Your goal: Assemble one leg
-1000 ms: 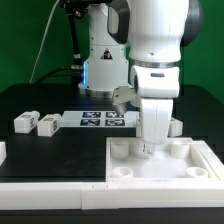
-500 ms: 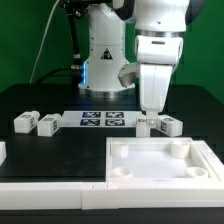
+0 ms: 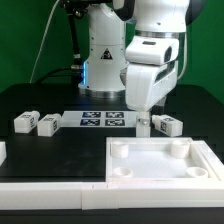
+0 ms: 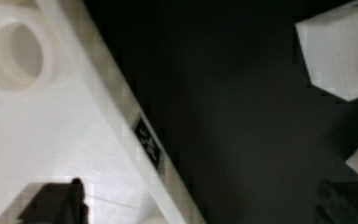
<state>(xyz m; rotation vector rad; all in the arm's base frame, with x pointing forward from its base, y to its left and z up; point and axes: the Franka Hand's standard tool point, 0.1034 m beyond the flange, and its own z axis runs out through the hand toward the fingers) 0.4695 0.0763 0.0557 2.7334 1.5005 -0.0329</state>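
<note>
The hand (image 3: 142,114) hangs over the dark worktop (image 3: 60,145), just past the far edge of the big white panel (image 3: 160,165). In the wrist view one dark finger (image 4: 51,203) sits far out to one side, with only bare panel and worktop in the space beside it. So the hand looks spread wide and is carrying nothing.

Close under the fingertips lies the nearest leg (image 3: 146,127), a stubby white block with black-and-white tags, partly hidden by the hand. From here I can't tell whether the fingers touch it. A second leg (image 3: 167,126) lies just beside it, a little off from the hand toward the exterior view's right. A third leg (image 3: 45,124) and a fourth leg (image 3: 22,122) sit close together on the worktop, well away from the hand toward the exterior view's left.

Between that pair and the hand lies the marker board (image 3: 103,119), flat on the worktop, its near end close to the hand. The panel lies flat on the near side of the hand, with round sockets at its corners. The closest socket (image 3: 120,150) is below the hand and slightly toward the exterior view's left, with nothing standing in it.
</note>
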